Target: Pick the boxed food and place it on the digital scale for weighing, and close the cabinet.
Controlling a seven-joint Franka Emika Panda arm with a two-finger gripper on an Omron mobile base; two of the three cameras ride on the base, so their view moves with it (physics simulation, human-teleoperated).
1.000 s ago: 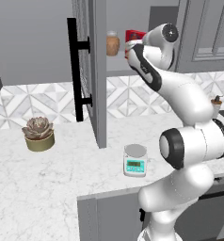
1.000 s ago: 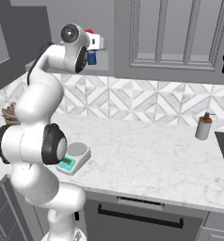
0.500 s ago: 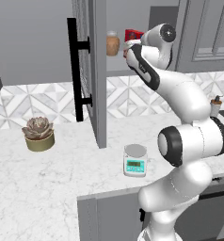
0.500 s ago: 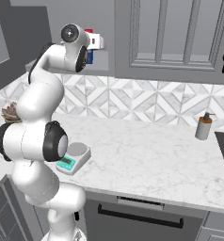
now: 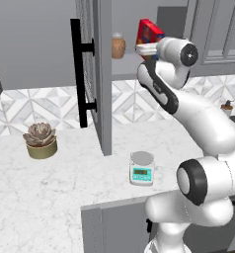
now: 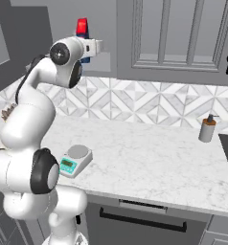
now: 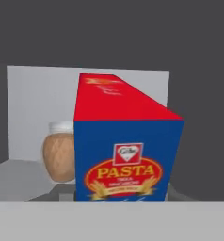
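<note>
One marbled counter [image 5: 50, 192], tiled backsplash [image 6: 149, 103]

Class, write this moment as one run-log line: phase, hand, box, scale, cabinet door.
phase: picking | hand: shut on boxed food in cabinet | digital scale: bare, on counter | door: open

Brown jar [image 7: 62, 157] just beside boxed food [image 7: 125, 150]; other side free.
</note>
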